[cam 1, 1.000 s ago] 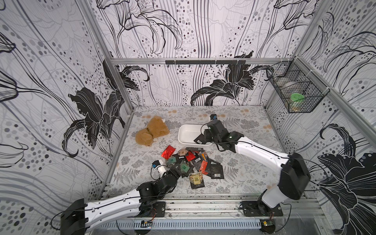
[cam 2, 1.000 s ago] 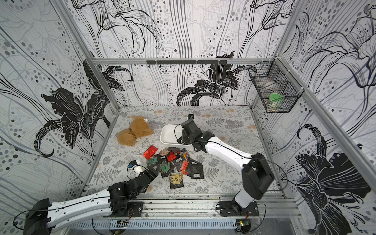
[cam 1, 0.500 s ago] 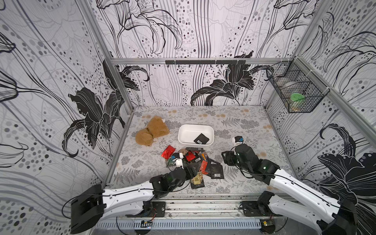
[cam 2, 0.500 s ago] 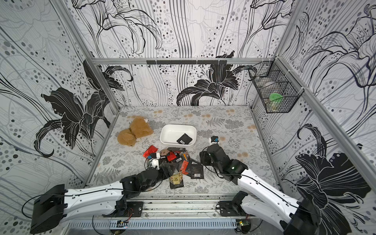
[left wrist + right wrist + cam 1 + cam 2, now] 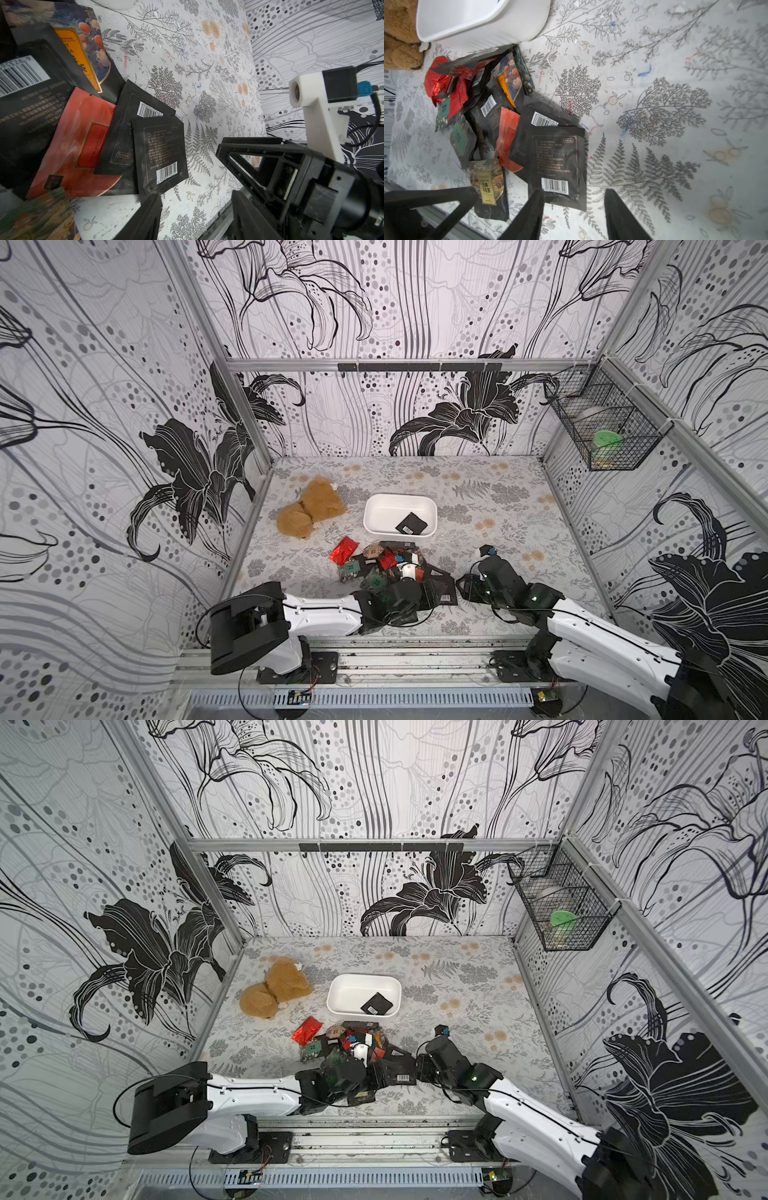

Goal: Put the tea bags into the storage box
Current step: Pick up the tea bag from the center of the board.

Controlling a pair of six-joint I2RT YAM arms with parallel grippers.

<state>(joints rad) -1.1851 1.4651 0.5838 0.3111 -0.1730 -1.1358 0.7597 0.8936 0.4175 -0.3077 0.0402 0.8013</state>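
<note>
Looking down on the counter (image 5: 498, 531), found the storage box (image 5: 399, 534) just beyond the middle, with one black sachet (image 5: 411, 523) lying flat in its 4 o'clock corner. Saw the other tea bags (image 5: 376, 552) heaped loose on the counter at the box's 6 o'clock, with the heap's far edge up against the box's near wall. Noted a crumpled red foil sachet (image 5: 344, 551) at the heap's 10 o'clock. Noted also a black barcoded sachet (image 5: 556, 158) lying flat at the heap's 4 o'clock edge, overlapping a second black one.

Found the left hand (image 5: 195, 194) low over the heap's 6 o'clock side, fingers (image 5: 149, 216) well apart, only bare counter between them, nothing held. Found the right hand (image 5: 574, 190) at the heap's 4 o'clock, likewise parted and gripping nothing, with a corner of the barcoded sachet showing in its gap. Could not tell whether either finger touched that sachet. Saw both hands close together, facing each other across it.

Marked a brown plush toy (image 5: 311, 510) just beside the box at its 9 o'clock. Marked a black wire basket (image 5: 602, 435) hung on the wall at 2 o'clock, something green inside.
</note>
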